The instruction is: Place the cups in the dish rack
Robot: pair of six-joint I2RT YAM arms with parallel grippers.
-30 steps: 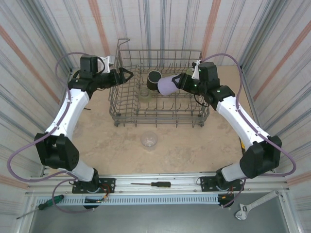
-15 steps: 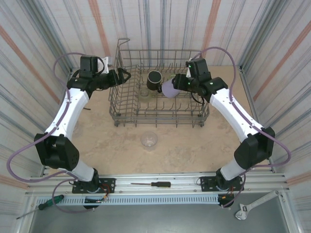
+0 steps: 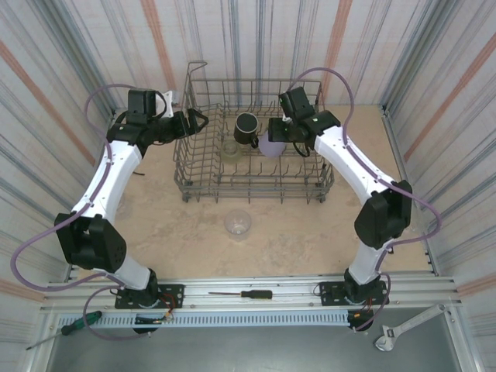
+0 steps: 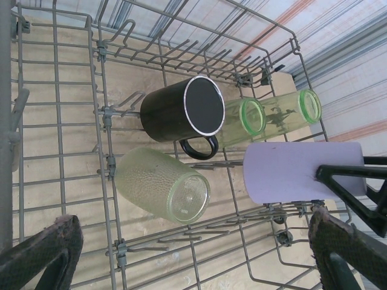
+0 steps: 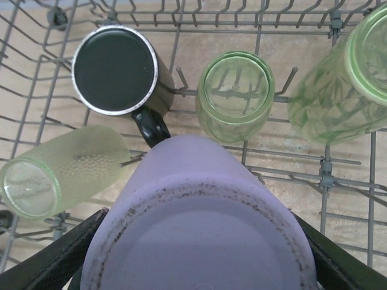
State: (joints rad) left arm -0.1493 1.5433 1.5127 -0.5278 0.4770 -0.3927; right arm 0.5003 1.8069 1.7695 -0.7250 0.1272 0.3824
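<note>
While right fingers (image 5: 54, 260) clamp the lavender cup (image 5: 199, 199) over the dish rack (image 3: 256, 186), left fingers (image 4: 42, 248) gape empty; next likely lower, release.

Lavender cup (image 3: 271, 144) held over rack (image 3: 184, 159), now by mug (image 3: 247, 128).

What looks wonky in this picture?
A clear cup sits outside the rack on the table.
</note>
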